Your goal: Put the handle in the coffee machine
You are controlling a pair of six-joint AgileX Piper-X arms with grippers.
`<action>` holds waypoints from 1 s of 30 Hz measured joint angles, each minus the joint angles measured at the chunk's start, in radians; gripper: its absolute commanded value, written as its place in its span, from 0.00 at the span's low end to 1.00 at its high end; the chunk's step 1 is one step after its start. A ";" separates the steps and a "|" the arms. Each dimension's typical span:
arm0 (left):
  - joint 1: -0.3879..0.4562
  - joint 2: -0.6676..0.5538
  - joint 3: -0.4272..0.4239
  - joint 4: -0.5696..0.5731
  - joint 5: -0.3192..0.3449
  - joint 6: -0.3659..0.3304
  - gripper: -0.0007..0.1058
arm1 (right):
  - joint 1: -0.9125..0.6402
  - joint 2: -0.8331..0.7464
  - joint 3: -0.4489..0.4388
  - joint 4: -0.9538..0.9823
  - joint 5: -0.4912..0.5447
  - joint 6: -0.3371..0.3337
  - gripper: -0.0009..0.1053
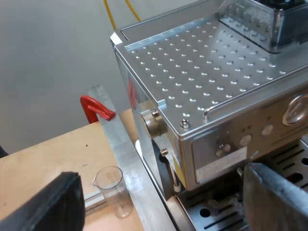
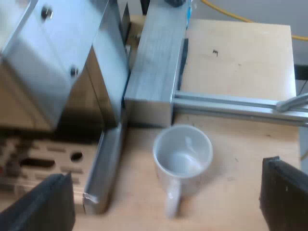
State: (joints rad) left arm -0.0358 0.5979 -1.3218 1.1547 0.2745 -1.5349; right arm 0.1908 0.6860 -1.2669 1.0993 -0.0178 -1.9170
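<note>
The left gripper (image 1: 159, 175) hangs above a corner of the coffee machine (image 1: 211, 72), its 2 dark fingers (image 1: 45, 204) spread wide with nothing between them. Below it lies the machine's dimpled metal top, and the clear bean hopper (image 1: 262, 24) stands on the far part of that top. The front panel carries 1 round dial (image 1: 297, 109) and a few small buttons. Under the panel is a dark recess above the slotted drip tray (image 1: 216, 214); I cannot tell what sits in that recess. A thin metal tube (image 1: 172, 173) hangs down at the machine's near corner. A metal beam (image 1: 120, 144) runs just beside the machine's side wall, and a red clamp (image 1: 96, 108) sits at its far end, at the edge of the wooden table (image 1: 43, 159). A clear measuring glass (image 1: 114, 190) stands upright on the table, close against the beam on the side away from the machine. The right gripper (image 2: 166, 173) is also wide open and holds nothing. It hovers over a pale mug (image 2: 183, 151) that stands upright on the table with its handle toward the gripper. The mug is empty, and it stands near the end of the beam and near the drip tray's corner.
</note>
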 measured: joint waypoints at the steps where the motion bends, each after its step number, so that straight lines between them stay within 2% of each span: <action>1: 0.000 -0.015 0.012 0.000 0.000 0.000 0.66 | 0.000 -0.028 0.000 0.022 0.000 -0.018 0.76; 5: 0.000 -0.049 0.042 -0.002 0.000 0.000 0.66 | 0.000 -0.098 0.000 0.046 0.000 -0.040 0.76; 7: 0.000 -0.118 0.121 -0.003 0.000 0.000 0.66 | 0.000 -0.110 0.000 0.047 0.000 -0.041 0.76; 14: 0.000 -0.233 0.221 0.003 0.032 0.000 0.66 | 0.000 -0.225 0.011 0.050 -0.008 -0.058 0.76; 15: 0.000 -0.340 0.289 0.000 0.052 0.000 0.66 | 0.000 -0.303 0.056 0.044 -0.051 -0.058 0.76; 18: 0.000 -0.421 0.330 0.002 0.054 0.000 0.66 | 0.000 -0.412 0.109 0.058 -0.083 -0.053 0.76; 25: 0.000 -0.559 0.400 0.003 0.055 0.000 0.66 | 0.000 -0.533 0.196 0.057 -0.090 -0.034 0.76; 30: 0.000 -0.612 0.434 0.003 0.107 0.000 0.66 | 0.000 -0.627 0.254 0.057 -0.092 -0.007 0.76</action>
State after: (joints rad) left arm -0.0358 -0.0138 -0.8880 1.1581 0.3813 -1.5348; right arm 0.1908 0.0592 -1.0128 1.1565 -0.1100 -1.9245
